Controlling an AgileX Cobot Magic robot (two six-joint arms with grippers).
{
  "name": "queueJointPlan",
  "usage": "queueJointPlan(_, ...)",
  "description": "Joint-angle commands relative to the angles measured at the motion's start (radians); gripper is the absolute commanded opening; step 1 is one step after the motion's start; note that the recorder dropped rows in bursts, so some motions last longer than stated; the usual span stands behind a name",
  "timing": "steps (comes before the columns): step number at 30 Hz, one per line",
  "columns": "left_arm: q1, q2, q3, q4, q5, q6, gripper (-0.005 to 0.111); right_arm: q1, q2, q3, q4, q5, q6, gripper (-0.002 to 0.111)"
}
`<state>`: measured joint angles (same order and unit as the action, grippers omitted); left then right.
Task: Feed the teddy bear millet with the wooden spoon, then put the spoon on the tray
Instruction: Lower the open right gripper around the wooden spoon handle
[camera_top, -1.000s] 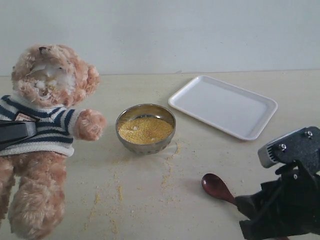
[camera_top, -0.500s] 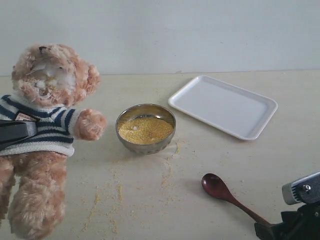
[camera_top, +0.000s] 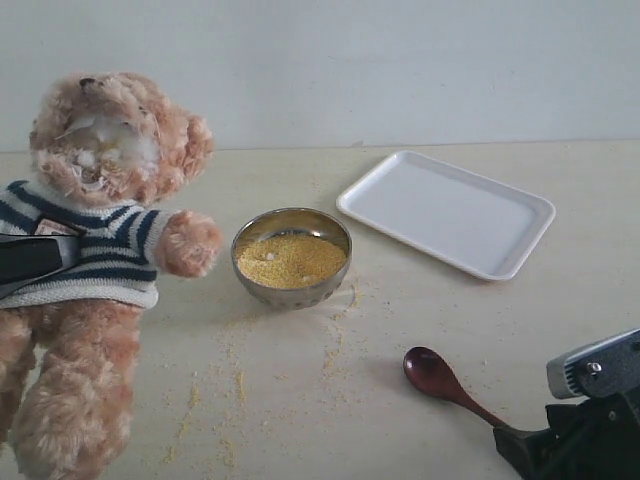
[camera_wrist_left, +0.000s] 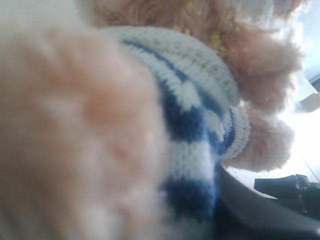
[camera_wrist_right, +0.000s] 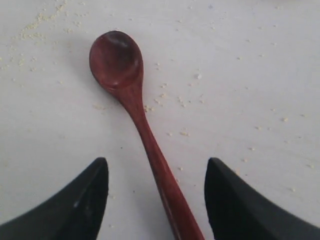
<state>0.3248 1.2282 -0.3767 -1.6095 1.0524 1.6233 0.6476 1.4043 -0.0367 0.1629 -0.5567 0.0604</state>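
The teddy bear (camera_top: 100, 250) hangs upright at the left, millet specks on its whitish muzzle. My left gripper (camera_top: 30, 262) is shut on its striped sweater (camera_wrist_left: 200, 130); one dark finger (camera_wrist_left: 260, 215) shows beside the knit. The millet (camera_top: 290, 258) fills the steel bowl (camera_top: 290, 292) just right of the bear's paw. The wooden spoon (camera_top: 435, 375) lies flat on the table at the front right, its bowl (camera_wrist_right: 117, 60) empty. My right gripper (camera_wrist_right: 157, 161) is open and low over the table, its fingertips on either side of the spoon's handle without touching it.
The white tray (camera_top: 450, 210) lies empty at the back right, behind the spoon. Loose millet (camera_top: 235, 370) is scattered over the table in front of the bowl. My right arm's body (camera_top: 590, 420) fills the front right corner.
The right gripper drew back off the spoon toward the front right corner, then came forward a little along the handle. The bear has shifted slightly up and to the right.
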Motion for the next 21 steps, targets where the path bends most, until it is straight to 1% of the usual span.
queueJointPlan(1, 0.000, -0.003, 0.004, -0.028, 0.044, 0.007, 0.005, 0.000, 0.004, -0.046, -0.011, 0.116, -0.009, 0.057)
queueJointPlan(7, 0.000, -0.003, 0.004, -0.031, 0.044, 0.007, 0.005, 0.000, 0.004, -0.050, -0.009, 0.130, -0.017, 0.057)
queueJointPlan(9, 0.000, -0.003, 0.004, -0.030, 0.048, 0.007, 0.005, 0.000, 0.004, -0.050, 0.031, 0.128, -0.034, 0.057)
queueJointPlan(10, 0.000, -0.003, 0.004, -0.030, 0.059, 0.007, 0.005, 0.000, 0.004, -0.054, 0.082, 0.134, -0.073, 0.056)
queueJointPlan(11, 0.000, -0.003, 0.004, -0.030, 0.068, 0.007, 0.005, 0.000, 0.004, -0.058, 0.103, 0.144, -0.100, 0.053)
queueJointPlan(14, 0.000, -0.003, 0.004, -0.030, 0.081, 0.007, 0.005, 0.000, 0.004, -0.069, 0.114, 0.172, -0.115, 0.041)
queueJointPlan(15, 0.000, -0.003, 0.004, -0.030, 0.081, 0.007, 0.005, 0.000, 0.004, -0.073, 0.114, 0.178, -0.115, 0.040)
queueJointPlan(17, 0.000, -0.003, 0.004, -0.030, 0.081, 0.007, 0.005, 0.000, 0.006, -0.075, 0.114, 0.185, -0.115, 0.042)
queueJointPlan(21, 0.000, -0.003, 0.004, -0.035, 0.081, 0.007, 0.005, 0.000, 0.055, -0.088, 0.114, 0.186, -0.115, 0.053)
